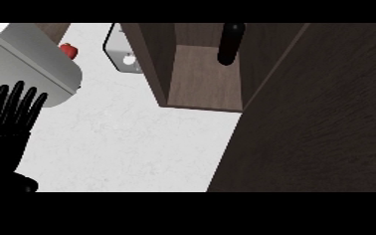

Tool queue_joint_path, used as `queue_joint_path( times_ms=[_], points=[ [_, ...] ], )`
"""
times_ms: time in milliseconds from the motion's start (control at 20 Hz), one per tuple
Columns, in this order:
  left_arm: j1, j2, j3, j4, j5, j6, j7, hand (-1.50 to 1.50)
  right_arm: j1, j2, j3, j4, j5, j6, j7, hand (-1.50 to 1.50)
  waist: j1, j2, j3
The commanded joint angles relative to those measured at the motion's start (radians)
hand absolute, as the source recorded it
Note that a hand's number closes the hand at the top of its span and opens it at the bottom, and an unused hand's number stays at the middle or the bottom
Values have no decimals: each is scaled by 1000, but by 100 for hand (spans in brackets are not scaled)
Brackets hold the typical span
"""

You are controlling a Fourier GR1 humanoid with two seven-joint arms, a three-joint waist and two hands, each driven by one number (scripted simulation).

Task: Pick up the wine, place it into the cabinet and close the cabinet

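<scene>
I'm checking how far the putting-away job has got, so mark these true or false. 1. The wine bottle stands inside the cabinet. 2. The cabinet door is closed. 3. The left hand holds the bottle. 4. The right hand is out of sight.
1. The wine bottle stands inside the cabinet: true.
2. The cabinet door is closed: false, it stands open, showing the shelf.
3. The left hand holds the bottle: false, it is open at the view's left edge, away from the bottle.
4. The right hand is out of sight: true.
</scene>
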Motion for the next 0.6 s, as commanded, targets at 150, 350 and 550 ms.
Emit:
queue_joint_path(
  times_ms=[150,350,550],
  points=[
    [-26,15,28,52,22,-23,25,-150,-388,366,92,205,-14,-96,234,150,-21,-4,2],
    [-35,35,59,52,52,-39,44,-150,-628,476,28,433,-32,-185,279,150,-17,-4,4],
    [20,13,75,101,24,-103,-15,-150,-832,481,-66,640,-136,-226,242,150,-26,-3,6]
  ],
)
